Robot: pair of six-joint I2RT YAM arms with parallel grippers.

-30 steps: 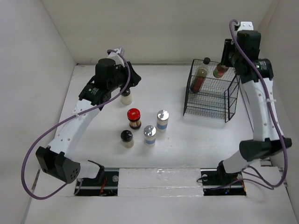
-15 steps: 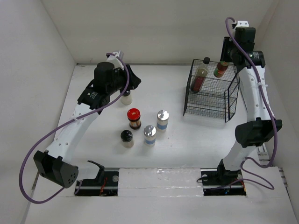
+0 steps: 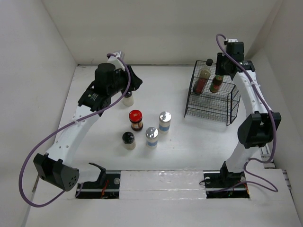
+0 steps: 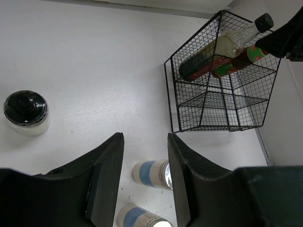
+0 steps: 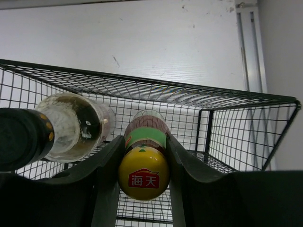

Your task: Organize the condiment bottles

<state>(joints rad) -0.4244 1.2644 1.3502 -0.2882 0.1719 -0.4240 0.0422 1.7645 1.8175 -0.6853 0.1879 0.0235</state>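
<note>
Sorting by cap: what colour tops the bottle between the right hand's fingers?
Yellow bottle cap, marked red; clearest in the right wrist view.

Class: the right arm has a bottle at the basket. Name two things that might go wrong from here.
1. The labelled bottle, held in the right jaws, sits close beside the tall bottle and may knock it.
2. Both lean in the basket; once released, the labelled one may slide or topple.
</note>
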